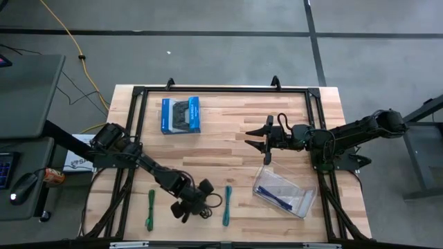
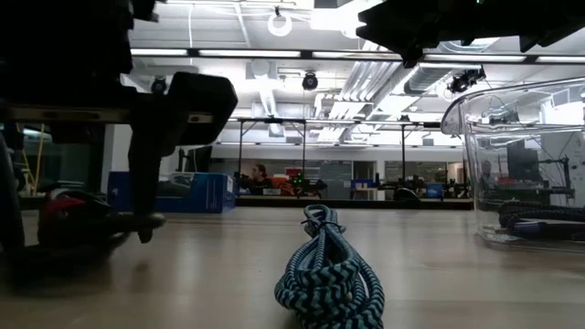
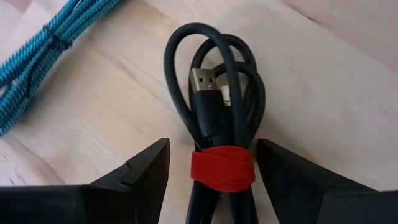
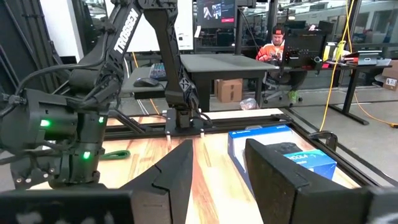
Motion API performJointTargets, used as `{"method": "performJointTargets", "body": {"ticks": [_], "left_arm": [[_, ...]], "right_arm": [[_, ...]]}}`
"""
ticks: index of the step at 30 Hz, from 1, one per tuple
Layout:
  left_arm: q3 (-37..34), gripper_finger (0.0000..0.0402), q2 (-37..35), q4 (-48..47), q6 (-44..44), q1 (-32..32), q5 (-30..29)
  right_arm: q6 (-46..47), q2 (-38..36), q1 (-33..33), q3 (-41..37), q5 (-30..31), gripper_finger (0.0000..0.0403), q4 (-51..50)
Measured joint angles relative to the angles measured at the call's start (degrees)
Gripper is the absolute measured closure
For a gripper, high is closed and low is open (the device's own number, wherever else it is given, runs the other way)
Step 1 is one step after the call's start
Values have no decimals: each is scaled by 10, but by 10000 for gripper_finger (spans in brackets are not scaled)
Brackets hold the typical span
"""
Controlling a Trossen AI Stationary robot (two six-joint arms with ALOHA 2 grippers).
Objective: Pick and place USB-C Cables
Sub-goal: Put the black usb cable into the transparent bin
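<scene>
High view: clear tray (image 1: 302,205) holds one purple cable (image 1: 279,199).
Left pincer (image 3: 211,171): wide, straddling black cable (image 3: 217,118), not gripping.
Left of tray: teal cable (image 1: 227,205), green cable (image 1: 150,209).
Right pincer (image 4: 219,168): half-open, empty, above tray.
Left: three cables.

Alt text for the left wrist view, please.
The left tool stands open around a coiled black cable on the wooden table, one finger either side of its red band. A teal braided cable lies beside it.
</scene>
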Motion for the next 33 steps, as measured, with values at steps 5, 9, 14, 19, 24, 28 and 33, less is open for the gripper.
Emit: {"method": "performJointTargets", "body": {"ticks": [5, 9, 14, 19, 24, 28, 33], "left_arm": [[0, 183, 0, 0, -23, 1, 3], [0, 201, 1, 0, -23, -3, 0], [-1, 247, 1, 0, -23, -3, 2], [-1, 322, 1, -1, -25, -3, 0], [-1, 387, -8, -10, -38, -2, -9], [-2, 388, -16, -20, -49, -2, -8], [-2, 389, -22, -19, -63, -2, -4]], "right_arm": [[0, 0, 0, 0, 0, 265, 0], [0, 0, 0, 0, 0, 265, 0], [0, 0, 0, 0, 0, 265, 0], [0, 0, 0, 0, 0, 265, 0], [0, 0, 0, 0, 0, 265, 0], [0, 0, 0, 0, 0, 265, 0], [0, 0, 0, 0, 0, 265, -4]]}}
